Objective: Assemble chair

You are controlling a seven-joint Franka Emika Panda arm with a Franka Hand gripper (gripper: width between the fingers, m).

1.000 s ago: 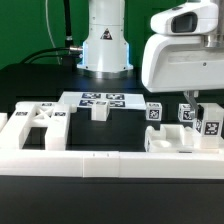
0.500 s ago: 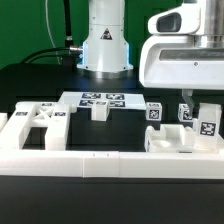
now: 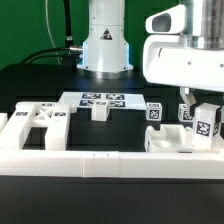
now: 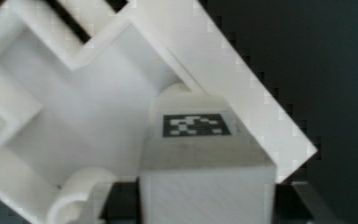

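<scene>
Grips a tagged chair block (image 4: 199, 150) in the gripper (image 3: 197, 112), jaws narrowly parted and clenched on its sides, likely to turn it in place. Hangs close over the slotted chair part (image 3: 168, 140) braced against the border wall (image 3: 80, 160) at the exterior view's right, presumably for screwing the block into its corner. Leaves the X-braced seat (image 3: 35, 122) well apart at the exterior view's left, near the marker board (image 3: 100, 99).

A plain green backdrop (image 3: 25, 25) rises behind the black table (image 3: 25, 85).
</scene>
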